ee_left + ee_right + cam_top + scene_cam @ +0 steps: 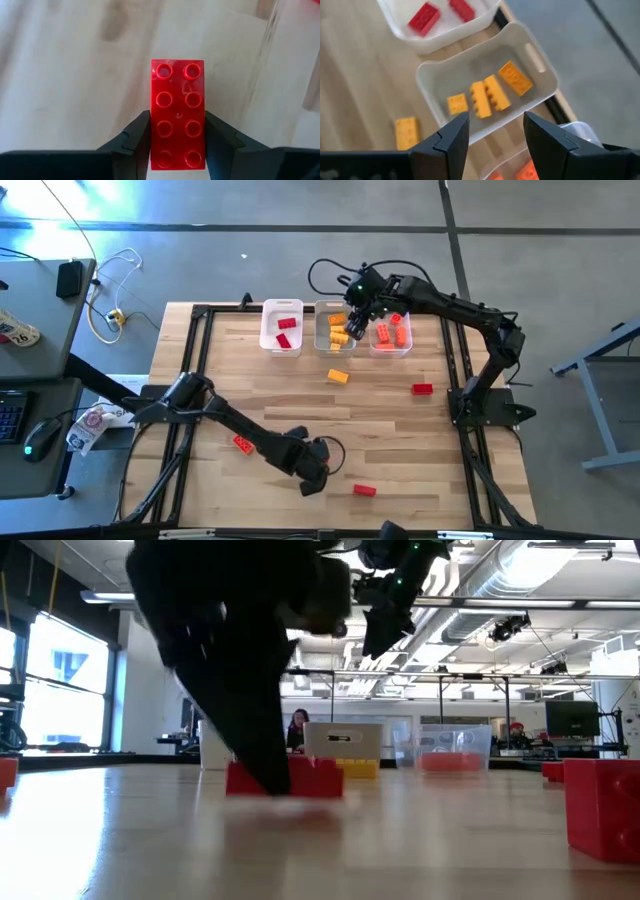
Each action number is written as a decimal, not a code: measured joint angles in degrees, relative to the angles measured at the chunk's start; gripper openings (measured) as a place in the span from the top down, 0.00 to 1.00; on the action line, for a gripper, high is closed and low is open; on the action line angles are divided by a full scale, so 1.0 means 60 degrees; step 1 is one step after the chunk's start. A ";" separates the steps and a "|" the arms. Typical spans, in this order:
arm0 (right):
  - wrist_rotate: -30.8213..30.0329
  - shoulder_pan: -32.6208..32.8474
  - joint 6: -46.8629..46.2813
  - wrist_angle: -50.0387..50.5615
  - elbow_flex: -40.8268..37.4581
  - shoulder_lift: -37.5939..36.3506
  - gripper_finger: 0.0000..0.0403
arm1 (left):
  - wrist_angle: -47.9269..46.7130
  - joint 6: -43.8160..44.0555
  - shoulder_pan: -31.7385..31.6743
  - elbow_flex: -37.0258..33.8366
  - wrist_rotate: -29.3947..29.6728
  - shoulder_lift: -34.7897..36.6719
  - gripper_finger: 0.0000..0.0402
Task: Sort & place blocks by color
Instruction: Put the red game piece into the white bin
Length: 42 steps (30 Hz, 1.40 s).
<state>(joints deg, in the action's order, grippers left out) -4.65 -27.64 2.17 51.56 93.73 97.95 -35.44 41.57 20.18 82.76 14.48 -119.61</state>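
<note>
Between left pincer (177,150) fingers, red block (177,115) points lengthwise outward

We see a wooden table (250,395) with light planks and a dark frame around its edges. At the far edge, three clear bins stand in a row, with small gaps between them: the left bin (281,327) with red blocks, the middle bin (331,330) with yellow-orange blocks, and the right bin (392,336) with orange-red blocks. Just in front of the middle bin, one yellow-orange block (338,376) lies on the surface. A red block (422,388) lies near the right edge. An orange-red block (242,443) lies toward the left near corner. Another red block (364,490) lies close to the near edge. One more red block (177,115) is held in the left gripper.
</note>
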 joint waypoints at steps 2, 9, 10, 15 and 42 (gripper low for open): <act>0.0221 -0.0003 0.0156 0.0272 0.0000 0.0000 0.57 | -0.0496 -0.0140 -0.0107 0.0001 0.0115 0.0380 0.71; 0.1281 -0.0011 0.0816 0.1082 -0.0004 0.0036 0.57 | -0.2855 -0.0389 -0.0596 0.0022 0.1547 0.1489 0.71; 0.1421 -0.0011 0.0923 0.1095 -0.0004 0.0036 0.57 | -0.3323 -0.0351 -0.0660 0.0022 0.1818 0.1676 0.71; 0.1815 0.0004 0.1200 0.1097 -0.0004 0.0033 0.57 | -0.4926 -0.0303 -0.1109 0.0025 0.2841 0.2487 0.71; 0.1972 0.0007 0.1145 0.0587 -0.0004 0.0033 0.57 | -0.3524 -0.4256 -0.7610 -0.1377 0.1698 0.4789 0.71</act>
<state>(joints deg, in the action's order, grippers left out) 7.18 -27.59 9.04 55.08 93.71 98.15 -56.58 16.03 -25.48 74.50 24.67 -90.87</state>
